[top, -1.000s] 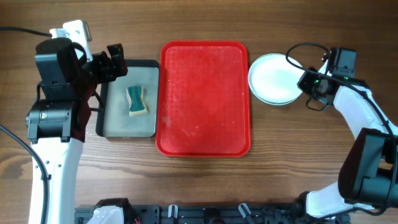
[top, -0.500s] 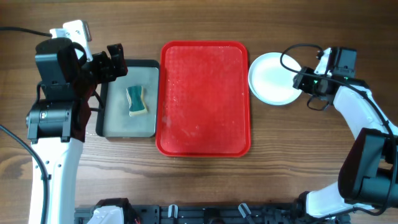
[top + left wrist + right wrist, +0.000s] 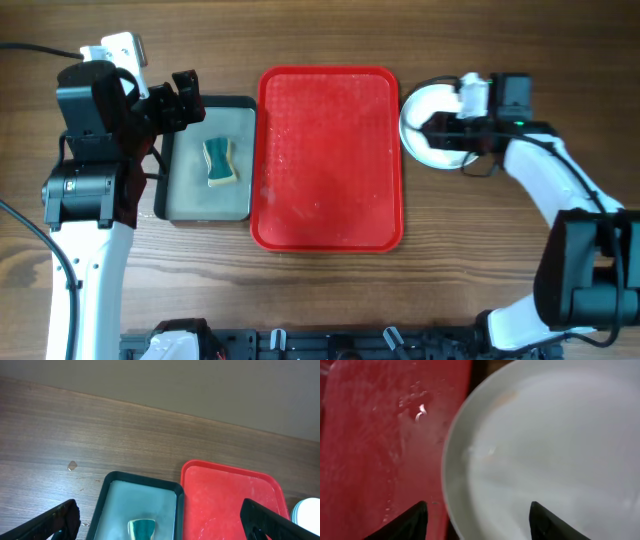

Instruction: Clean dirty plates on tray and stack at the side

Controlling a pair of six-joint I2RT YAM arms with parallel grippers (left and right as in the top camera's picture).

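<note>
The red tray [image 3: 330,155] lies bare in the middle of the table, wet with droplets. A white plate [image 3: 420,108] lies just past the tray's right rim; more plates show stacked under it. My right gripper [image 3: 434,133] hovers over this plate's left part, open and holding nothing. In the right wrist view one fingertip [image 3: 410,522] is over the tray [image 3: 380,435] and the other over the plate [image 3: 550,445]. My left gripper [image 3: 185,98] stands wide open and empty above the dark tray's far end.
A dark grey tray [image 3: 205,160] left of the red one holds a teal and yellow sponge [image 3: 220,162]. The left wrist view shows the sponge [image 3: 141,527], the dark tray [image 3: 115,495] and the red tray [image 3: 225,495].
My right gripper has let go of the white plate's right edge, opened, and swung left over the plate, which now lies flat. The left arm has not moved.
</note>
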